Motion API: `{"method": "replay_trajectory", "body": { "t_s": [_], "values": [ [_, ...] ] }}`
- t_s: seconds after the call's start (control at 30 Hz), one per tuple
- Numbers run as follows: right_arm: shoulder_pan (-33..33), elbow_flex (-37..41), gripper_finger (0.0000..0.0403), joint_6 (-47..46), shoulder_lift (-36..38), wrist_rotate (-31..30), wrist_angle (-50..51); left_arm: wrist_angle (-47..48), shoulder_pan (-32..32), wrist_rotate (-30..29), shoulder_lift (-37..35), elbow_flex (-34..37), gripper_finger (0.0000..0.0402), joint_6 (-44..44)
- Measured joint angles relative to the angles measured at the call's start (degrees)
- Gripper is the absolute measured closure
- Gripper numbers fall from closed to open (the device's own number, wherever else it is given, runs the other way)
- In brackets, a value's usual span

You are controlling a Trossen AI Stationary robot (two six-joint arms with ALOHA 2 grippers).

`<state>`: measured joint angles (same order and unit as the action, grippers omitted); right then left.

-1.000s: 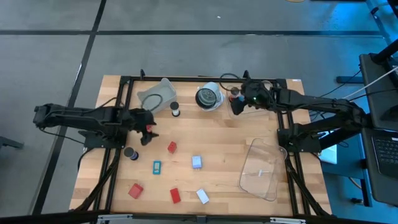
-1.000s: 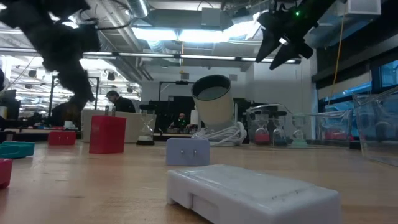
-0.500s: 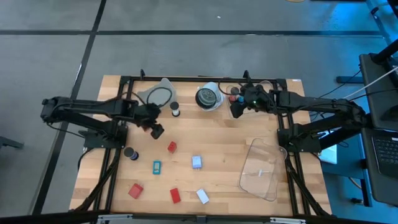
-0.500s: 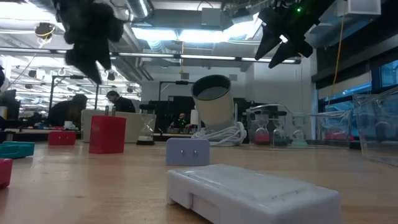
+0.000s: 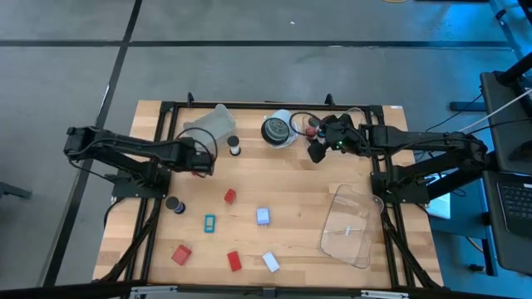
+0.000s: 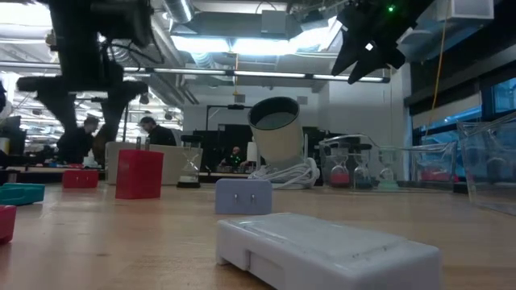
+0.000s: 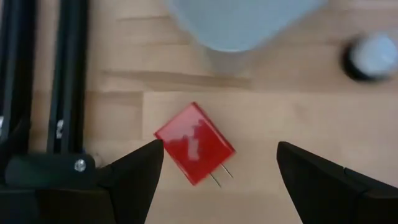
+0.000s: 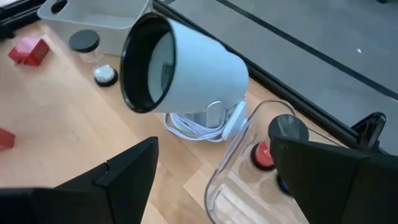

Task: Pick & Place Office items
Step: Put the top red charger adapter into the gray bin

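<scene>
Far left, above the table's back-left part: left gripper, fingers spread wide, nothing held, pointing down at a slant. Directly below, framed between the two fingertips in the left wrist view: red block, flat on the wood, two metal prongs at one corner. Long axis slewed diagonally to the line between the fingers, so probably calling for a wrist turn before a straight drop and squeeze. Clearly the nearer arm for this piece. Just beyond it, small clear tray, and off to the side a dark-capped sand timer with white sand. Farther forward, loose and well apart: another sand timer, second red block, teal block, pale-blue block, white block. Centre back: white-and-black round object, tilted on its stand. Just right of that, raised over the back edge: right gripper, likewise parted and empty, looking past a clear container with a red-sand timer inside. Far right: large clear tray. No brand, label or legible writing anywhere; faint marks on the black frame rail unreadable.
</scene>
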<state>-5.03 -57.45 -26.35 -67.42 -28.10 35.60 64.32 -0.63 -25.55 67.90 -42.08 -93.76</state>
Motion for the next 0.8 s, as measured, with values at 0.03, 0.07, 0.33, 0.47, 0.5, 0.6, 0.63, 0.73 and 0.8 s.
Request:
{"method": "replay_trajectory", "body": {
  "t_s": [0.03, 0.07, 0.33, 0.47, 0.5, 0.6, 0.63, 0.73, 0.8],
  "values": [
    [0.4, 0.0, 0.0092, 0.0, 0.0, 0.0, 0.3, 0.1, 0.2, -0.2, 0.6, 0.5, 0.0091, -2.4],
    [0.8, 0.0, 0.0092, 0.0, 0.0, 0.0, 0.6, 0.2, 0.3, -0.4, 1.4, 0.9, 0.0091, -4.3],
    [3.6, 0.0, 0.0092, 0.0, 0.0, 0.1, 1.2, -1.8, 0.7, -0.2, 6.8, 3.8, 0.0091, -16.9],
    [4.2, 0.0, 0.0092, 0.2, 0.0, 2.0, 1.5, -4.8, 1.0, -0.5, 9.8, 3.8, 0.0091, -20.0],
    [4.4, 0.0, 0.0092, 0.3, 0.0, 2.6, 1.5, -5.2, 1.1, -0.4, 10.7, 3.8, 0.0091, -20.8],
    [4.8, 0.0, 0.0092, 1.2, 0.0, 3.7, 1.8, -6.2, 1.5, 0.9, 13.4, 3.8, 0.0091, -23.6],
    [5.0, 0.0, 0.0092, 1.4, 0.0, 3.7, 1.9, -6.3, 1.6, 1.9, 14.3, 3.8, 0.0091, -24.5],
    [5.6, 0.0, 0.0092, 1.5, 0.0, 3.7, 2.2, -6.6, 2.1, 3.3, 16.9, 3.8, 0.0091, -26.6],
    [6.0, 0.0, 0.0091, 1.9, 0.0, 3.7, 2.3, -7.4, 2.1, 3.1, 18.2, 3.8, 0.0091, -27.1]
  ]
}}
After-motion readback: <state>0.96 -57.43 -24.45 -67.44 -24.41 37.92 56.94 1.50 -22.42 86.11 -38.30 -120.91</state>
